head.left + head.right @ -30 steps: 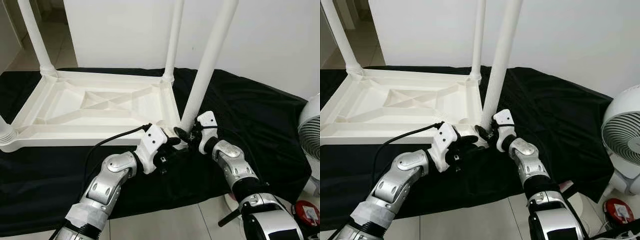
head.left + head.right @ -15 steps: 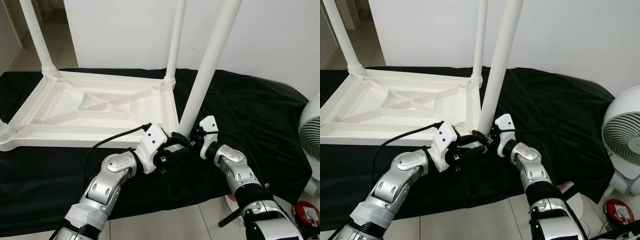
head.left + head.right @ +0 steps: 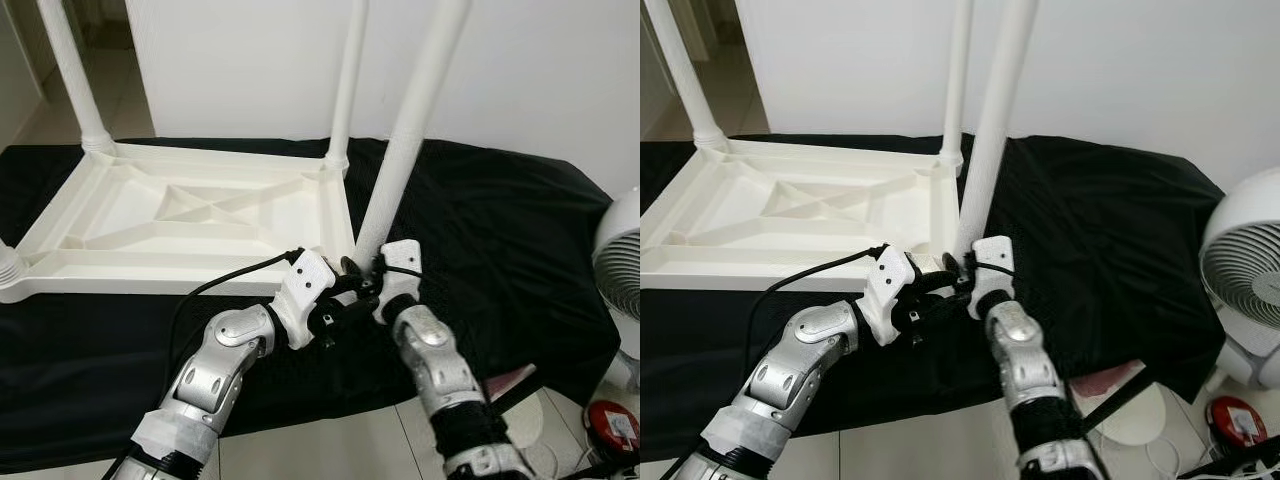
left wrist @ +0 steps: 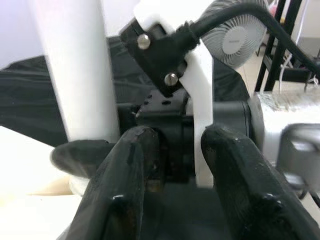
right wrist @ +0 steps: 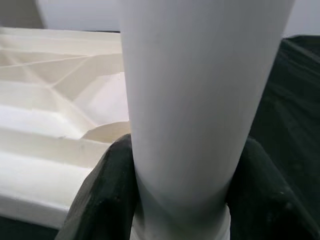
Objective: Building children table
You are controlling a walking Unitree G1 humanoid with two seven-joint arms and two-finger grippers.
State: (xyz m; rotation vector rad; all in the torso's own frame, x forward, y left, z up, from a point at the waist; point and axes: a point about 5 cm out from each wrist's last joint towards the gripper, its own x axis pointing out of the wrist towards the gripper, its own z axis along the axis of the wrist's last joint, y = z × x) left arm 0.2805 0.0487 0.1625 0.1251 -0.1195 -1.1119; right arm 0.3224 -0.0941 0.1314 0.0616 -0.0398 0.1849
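Note:
A white plastic children's table lies upside down on a black cloth. Legs stand up from its far left, far right and near right corners. My right gripper is shut on the base of the near right leg, where it meets the corner socket. In the right wrist view its black fingers wrap the white leg. My left gripper sits just in front of that corner, open, its fingers spread beside the leg and facing the right wrist.
A white fan stands on the floor at the right, with a red item beside its base. A white wall rises behind the cloth. Tiled floor lies in front. The near left leg's base shows at the left edge.
My right forearm has swung in to the left beneath its gripper, which keeps hold of the leg. The leg now stands a little more upright. My left gripper has barely moved.

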